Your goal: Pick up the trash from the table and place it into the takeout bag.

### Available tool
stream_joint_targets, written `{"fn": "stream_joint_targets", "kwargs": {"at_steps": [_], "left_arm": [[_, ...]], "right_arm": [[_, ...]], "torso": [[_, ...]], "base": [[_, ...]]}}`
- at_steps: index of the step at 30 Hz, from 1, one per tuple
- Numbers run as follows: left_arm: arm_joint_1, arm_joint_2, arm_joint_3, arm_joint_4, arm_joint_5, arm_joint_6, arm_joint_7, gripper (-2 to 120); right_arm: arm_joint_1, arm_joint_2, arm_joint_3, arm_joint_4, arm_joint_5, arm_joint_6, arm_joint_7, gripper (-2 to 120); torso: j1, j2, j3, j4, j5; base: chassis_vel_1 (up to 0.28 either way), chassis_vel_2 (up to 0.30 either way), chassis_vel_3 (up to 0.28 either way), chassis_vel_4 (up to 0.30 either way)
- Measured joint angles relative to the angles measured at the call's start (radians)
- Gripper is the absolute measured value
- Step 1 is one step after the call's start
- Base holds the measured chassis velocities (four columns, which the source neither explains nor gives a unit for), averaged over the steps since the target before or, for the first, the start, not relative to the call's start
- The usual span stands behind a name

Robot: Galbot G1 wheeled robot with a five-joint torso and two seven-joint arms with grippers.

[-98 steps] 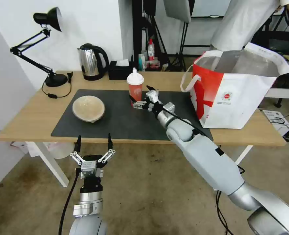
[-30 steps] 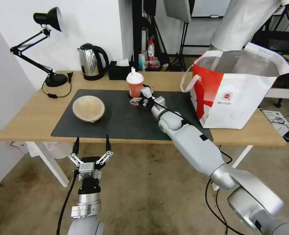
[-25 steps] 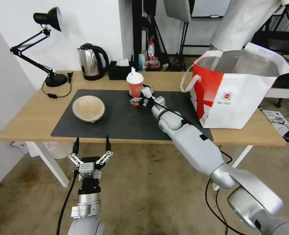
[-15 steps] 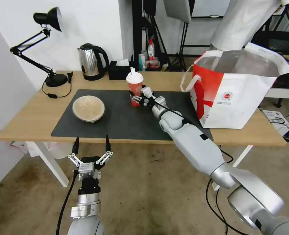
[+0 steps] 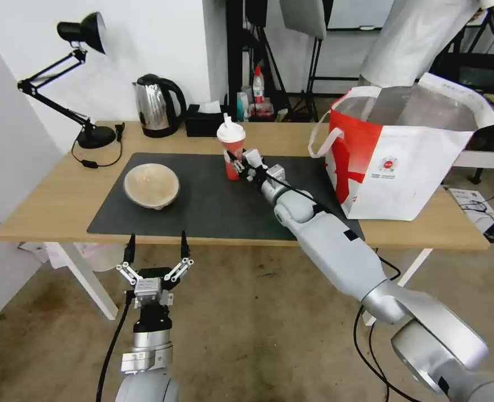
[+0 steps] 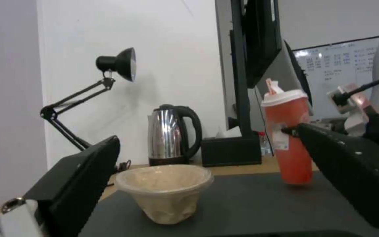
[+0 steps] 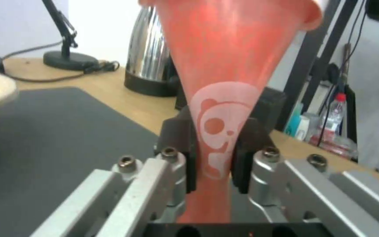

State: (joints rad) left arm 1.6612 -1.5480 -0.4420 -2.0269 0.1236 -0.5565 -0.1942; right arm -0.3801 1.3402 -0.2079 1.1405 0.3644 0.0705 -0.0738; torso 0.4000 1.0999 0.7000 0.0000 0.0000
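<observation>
A red cup with a white domed lid (image 5: 231, 146) stands near the middle back of the dark grey mat (image 5: 213, 206) on the light-wood table (image 5: 51, 201), leaning slightly. My right gripper (image 5: 237, 163) is shut on its middle. In the right wrist view the black pads (image 7: 181, 144) squeeze the red cup (image 7: 224, 65) from both sides. A beige pulp bowl (image 5: 151, 185) sits on the left of the mat, seen up close as the bowl (image 6: 165, 189) in the left wrist view. The takeout bag (image 5: 408, 167) stands open at the table's right end. My left gripper (image 5: 156, 250) hangs open in front of the table's front edge.
A steel kettle (image 5: 157, 106), a black tissue box (image 5: 205, 124) and a black desk lamp (image 5: 87, 131) line the back left of the table. Bottles and dark stands are behind the table. A person stands behind the bag.
The right gripper's fingers, spread around the cup a second ago, have shut on its middle, and the cup has tipped slightly. The left arm has not moved.
</observation>
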Motion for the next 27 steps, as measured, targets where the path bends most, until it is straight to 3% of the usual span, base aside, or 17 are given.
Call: {"fn": "stream_joint_targets", "kwargs": {"at_steps": [6, 15, 27], "left_arm": [[0.001, 0.004, -0.002, 0.0, 0.0, 0.0, 0.0, 100], [-0.002, -0.005, 0.009, 0.004, 0.007, 0.001, 0.0, 100], [-0.001, -0.012, 0.017, 0.001, 0.018, 0.004, 0.0, 100]], "right_arm": [[-0.004, -0.016, 0.013, 0.053, -0.001, -0.004, 0.004, 4], [0.039, -0.116, 0.103, 0.343, 0.069, -0.08, 0.028, 4], [0.125, -0.19, 0.174, 0.44, 0.112, -0.127, 0.03, 4]], "torso": [[0.0, 0.0, 0.0, 0.0, 0.0001], [0.0, 0.0, 0.0, -0.0001, 0.0001], [0.0, 0.0, 0.0, 0.0, 0.0001]], "base": [[0.0, 0.0, 0.0, 0.0], [0.0, 0.0, 0.0, 0.0], [0.0, 0.0, 0.0, 0.0]]}}
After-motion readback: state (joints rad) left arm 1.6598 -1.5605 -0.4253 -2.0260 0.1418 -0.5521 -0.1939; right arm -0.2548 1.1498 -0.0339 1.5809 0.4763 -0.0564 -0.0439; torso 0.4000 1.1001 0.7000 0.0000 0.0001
